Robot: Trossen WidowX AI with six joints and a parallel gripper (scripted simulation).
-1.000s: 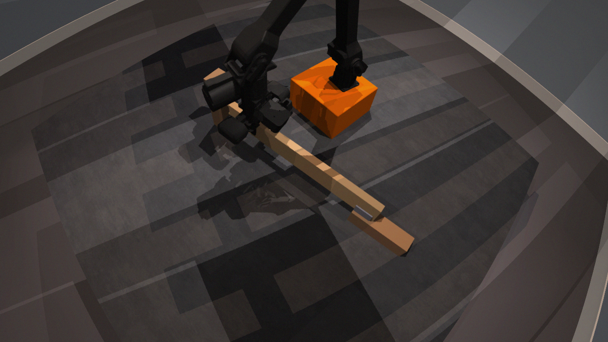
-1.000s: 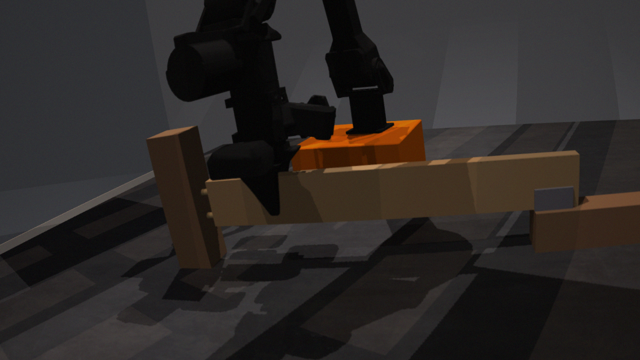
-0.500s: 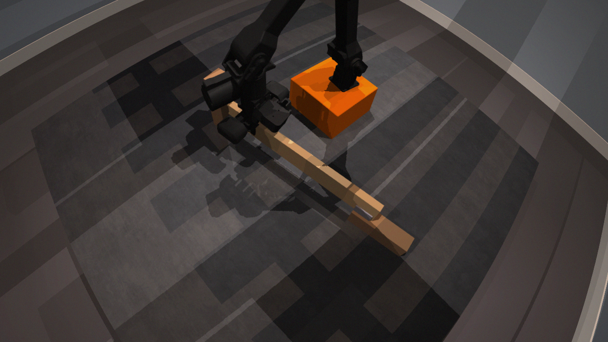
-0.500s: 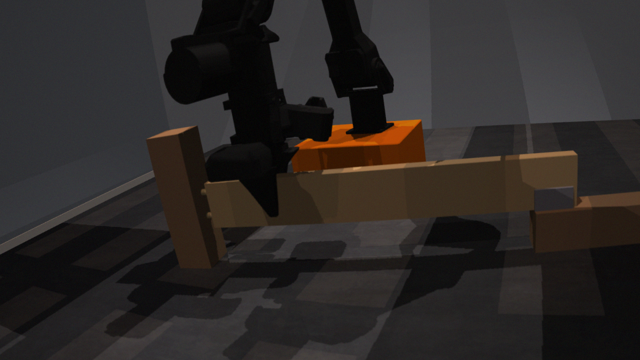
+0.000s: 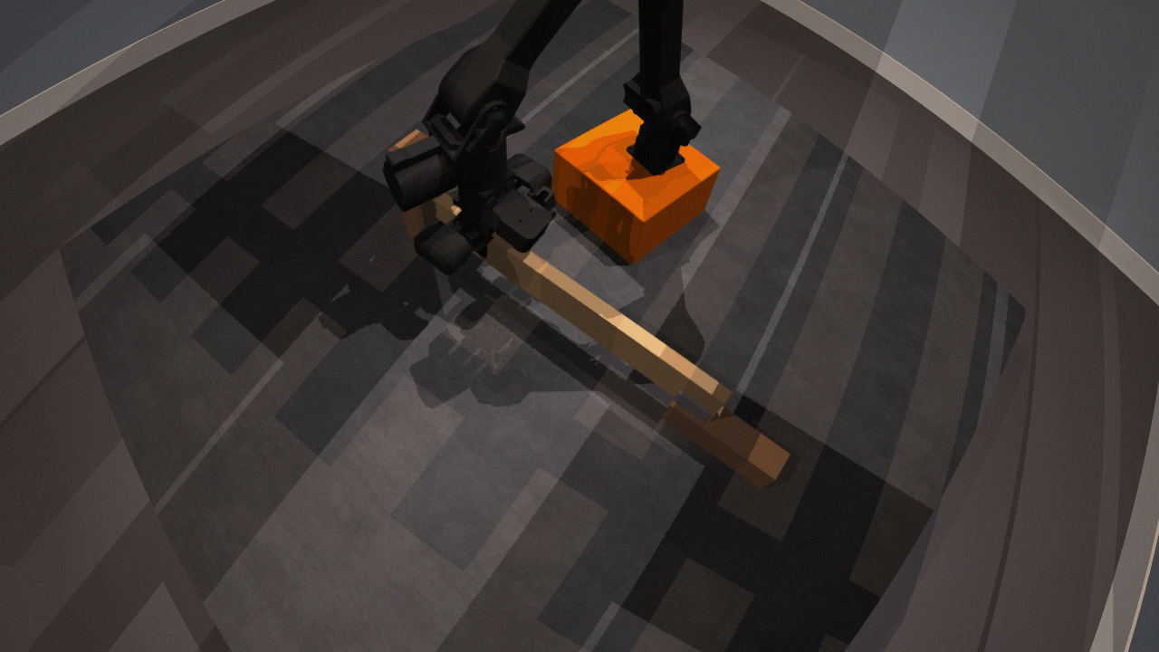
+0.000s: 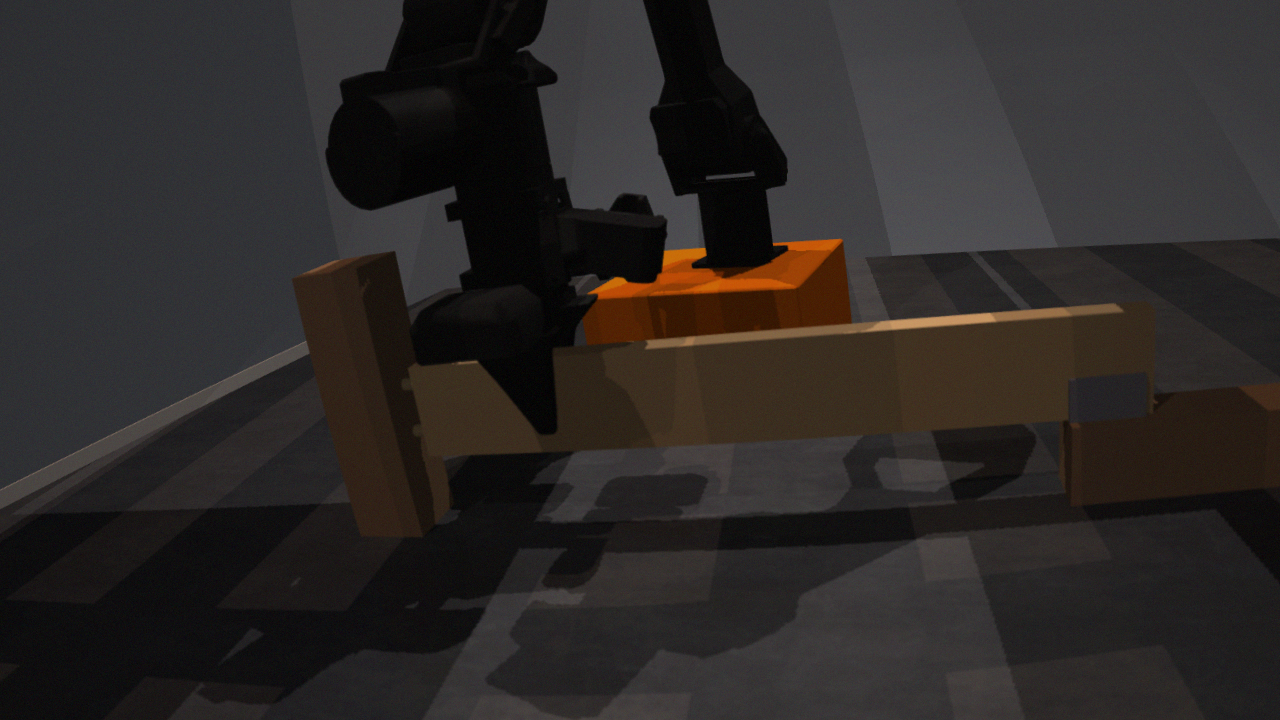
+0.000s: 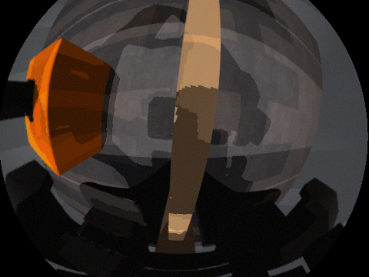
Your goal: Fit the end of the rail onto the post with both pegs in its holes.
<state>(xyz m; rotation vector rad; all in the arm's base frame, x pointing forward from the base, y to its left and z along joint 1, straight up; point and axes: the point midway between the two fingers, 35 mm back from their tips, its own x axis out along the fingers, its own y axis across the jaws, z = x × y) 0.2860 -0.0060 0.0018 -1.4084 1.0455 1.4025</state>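
The long wooden rail [image 5: 616,328] [image 6: 805,376] [image 7: 201,72] hangs clear of the table and is roughly level. My gripper [image 5: 486,243] [image 6: 534,407] [image 7: 181,165] is shut on the rail close to its near end. That end sits almost against the short upright post [image 5: 419,220] [image 6: 366,394]; in the exterior view only small stubs of the two pegs [image 6: 409,385] show in a thin gap. The post looks slightly tilted. The rail's far end rests at the grey bracket [image 6: 1108,396] on the low footboard block [image 5: 733,444] [image 6: 1172,443].
An orange block [image 5: 636,190] [image 6: 716,304] [image 7: 67,108] carrying the arm's base stands just behind the rail, close to the gripper. The round table's pale rim [image 5: 1053,194] curves around the scene.
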